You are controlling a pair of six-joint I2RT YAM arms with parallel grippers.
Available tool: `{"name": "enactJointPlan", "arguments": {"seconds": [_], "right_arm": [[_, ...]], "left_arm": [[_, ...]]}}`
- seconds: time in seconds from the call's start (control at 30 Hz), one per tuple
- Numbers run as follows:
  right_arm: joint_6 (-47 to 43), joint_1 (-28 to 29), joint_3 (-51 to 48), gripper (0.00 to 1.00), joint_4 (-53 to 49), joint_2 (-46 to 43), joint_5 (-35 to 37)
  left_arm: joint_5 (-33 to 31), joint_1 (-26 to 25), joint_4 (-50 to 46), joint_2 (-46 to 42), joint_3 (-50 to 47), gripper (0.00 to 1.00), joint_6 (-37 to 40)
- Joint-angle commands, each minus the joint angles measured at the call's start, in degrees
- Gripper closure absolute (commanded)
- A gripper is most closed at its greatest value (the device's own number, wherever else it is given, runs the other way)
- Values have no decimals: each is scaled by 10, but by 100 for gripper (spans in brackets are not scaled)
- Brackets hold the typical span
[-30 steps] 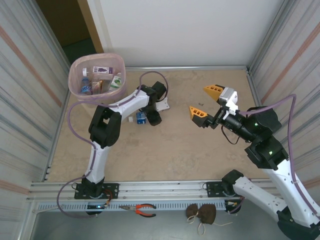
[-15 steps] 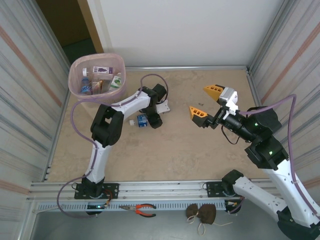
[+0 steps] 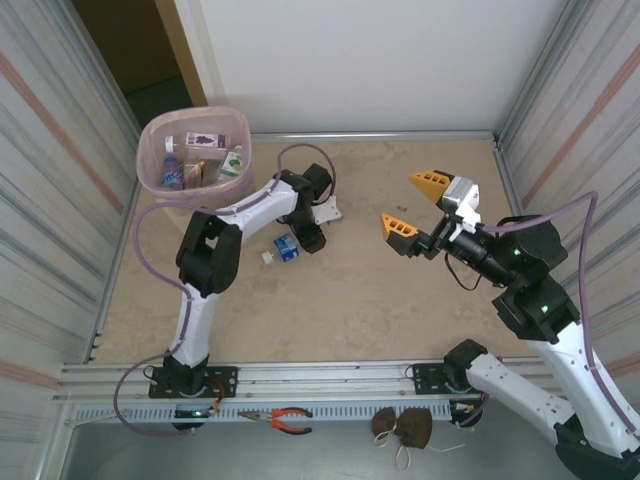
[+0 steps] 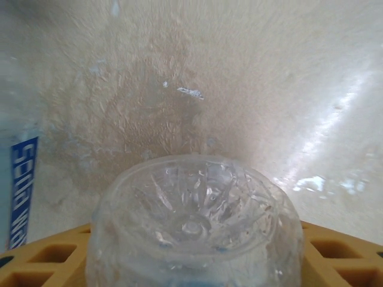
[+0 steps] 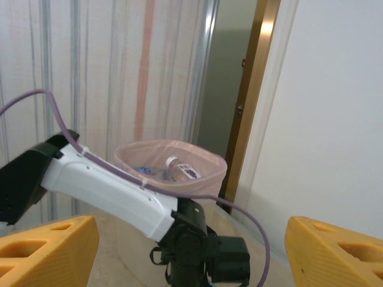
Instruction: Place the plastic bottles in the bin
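The left gripper (image 3: 297,242) is closing on a clear, blue-labelled, white-capped bottle (image 3: 284,249); the right gripper (image 3: 413,205) gapes empty.

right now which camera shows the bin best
The top external view: it looks down into the bin, showing its pink rim and bottles inside. The right wrist view catches it side-on, partly behind the left arm.

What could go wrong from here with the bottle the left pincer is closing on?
1. The left pincer is closing on the clear bottle at its base end, cap pointing away, low over the table. It might slip or drag on the lift.
2. The bin stands tall. A low swing could knock the bottle against its rim.
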Motion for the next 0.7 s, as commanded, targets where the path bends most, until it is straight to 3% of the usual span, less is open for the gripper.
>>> {"name": "enactJointPlan", "arguments": {"seconds": [0.0, 0.4, 0.67], "right_arm": [[11, -2, 0, 20, 8, -9, -1], [13, -2, -6, 20, 13, -10, -4], [15, -2, -11, 20, 20, -10, -8]], "left_arm": [[38, 4, -12, -79, 18, 40, -12], [81, 12, -54, -215, 122, 42, -5], [116, 63, -113, -273, 246, 43, 18]]}}
